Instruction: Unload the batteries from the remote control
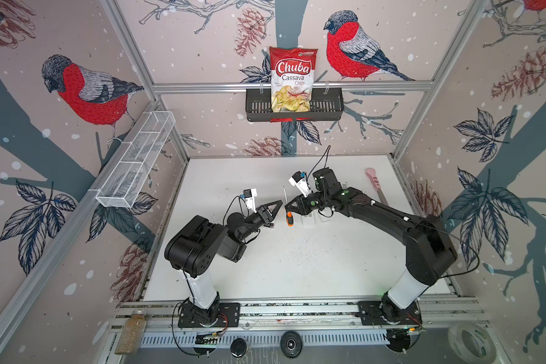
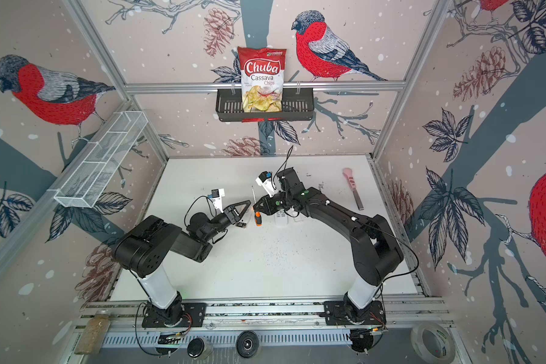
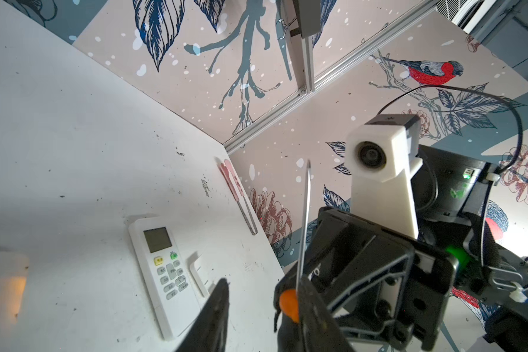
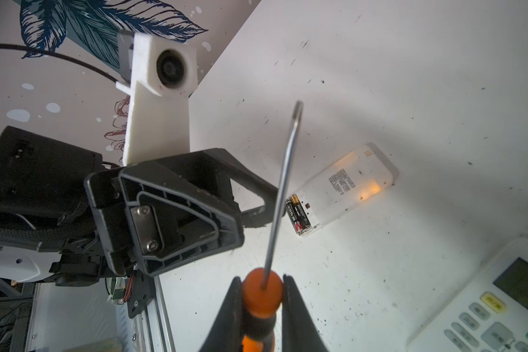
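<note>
A white remote control (image 4: 339, 189) lies face down on the table, its compartment open. Two black batteries (image 4: 297, 213) with gold ends sit in it; in a top view they show just below the left gripper (image 1: 269, 225). My right gripper (image 4: 261, 292) is shut on the orange-and-black handle of a screwdriver (image 4: 282, 189), whose shaft points toward the back wall. My left gripper (image 3: 262, 317) is open. The screwdriver handle (image 3: 287, 301) sits just beyond its fingertips.
A second white remote (image 3: 162, 274) lies face up under the right arm, a loose white cover (image 3: 198, 275) beside it. A pink-handled tool (image 1: 374, 182) lies at the back right. A chips bag (image 1: 292, 78) stands in a wall basket. A wire basket (image 1: 136, 160) hangs on the left wall.
</note>
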`<action>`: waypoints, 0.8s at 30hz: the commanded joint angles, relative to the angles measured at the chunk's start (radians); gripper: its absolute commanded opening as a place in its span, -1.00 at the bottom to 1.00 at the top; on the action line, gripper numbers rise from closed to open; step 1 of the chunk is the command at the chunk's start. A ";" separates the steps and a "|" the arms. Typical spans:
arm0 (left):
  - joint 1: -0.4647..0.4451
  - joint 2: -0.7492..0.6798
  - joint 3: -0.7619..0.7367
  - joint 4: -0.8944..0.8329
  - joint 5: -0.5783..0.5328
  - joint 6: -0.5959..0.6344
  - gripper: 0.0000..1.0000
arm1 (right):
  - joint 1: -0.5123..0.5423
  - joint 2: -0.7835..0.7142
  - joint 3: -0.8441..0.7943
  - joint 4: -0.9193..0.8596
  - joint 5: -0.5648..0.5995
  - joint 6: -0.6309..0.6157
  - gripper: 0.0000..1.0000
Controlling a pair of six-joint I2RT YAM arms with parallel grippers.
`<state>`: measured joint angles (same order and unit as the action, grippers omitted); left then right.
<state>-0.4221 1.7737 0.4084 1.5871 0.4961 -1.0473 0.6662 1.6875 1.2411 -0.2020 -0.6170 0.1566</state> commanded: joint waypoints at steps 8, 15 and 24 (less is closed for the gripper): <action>0.000 -0.039 0.021 0.214 0.062 0.043 -0.24 | 0.001 0.018 0.025 -0.006 -0.056 -0.019 -0.71; 0.000 -0.027 0.064 0.215 0.121 0.027 -0.24 | 0.021 0.030 0.033 -0.021 -0.076 -0.038 -0.71; -0.007 -0.014 0.069 0.214 0.122 0.035 -0.50 | 0.034 0.034 0.040 -0.030 -0.075 -0.048 -0.71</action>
<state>-0.4290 1.7580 0.4709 1.5879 0.6022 -1.0199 0.7010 1.7222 1.2713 -0.2409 -0.6754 0.1272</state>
